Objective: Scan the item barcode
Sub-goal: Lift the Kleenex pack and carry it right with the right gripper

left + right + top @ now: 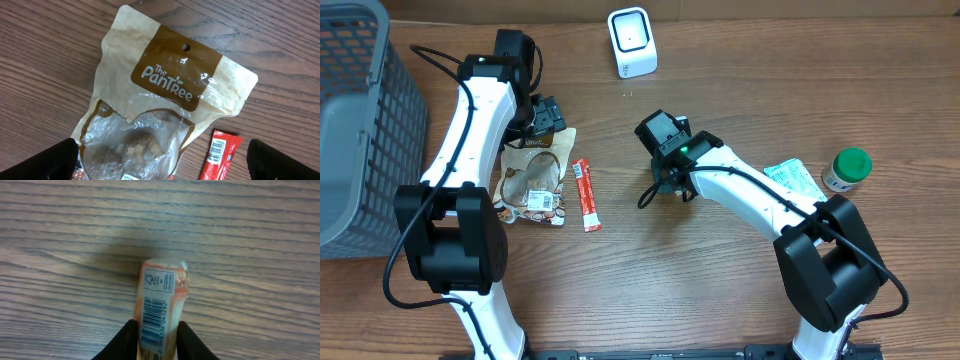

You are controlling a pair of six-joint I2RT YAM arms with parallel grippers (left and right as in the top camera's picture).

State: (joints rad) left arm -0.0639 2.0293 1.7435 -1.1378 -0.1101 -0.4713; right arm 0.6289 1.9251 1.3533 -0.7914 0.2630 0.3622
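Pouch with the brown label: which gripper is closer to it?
Left. The left gripper hangs open just above the pouch. The right gripper is off to the side, past the red bar, holding a packet.

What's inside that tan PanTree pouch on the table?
The pouch has a clear window showing brownish lumpy pieces; its printed upper part hides anything else inside.

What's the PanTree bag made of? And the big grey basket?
PanTree bag: looks like thin plastic film, glossy and crinkly, with a clear window showing snacks. Grey basket: probably moulded plastic, matte, its walls a grid of holes.
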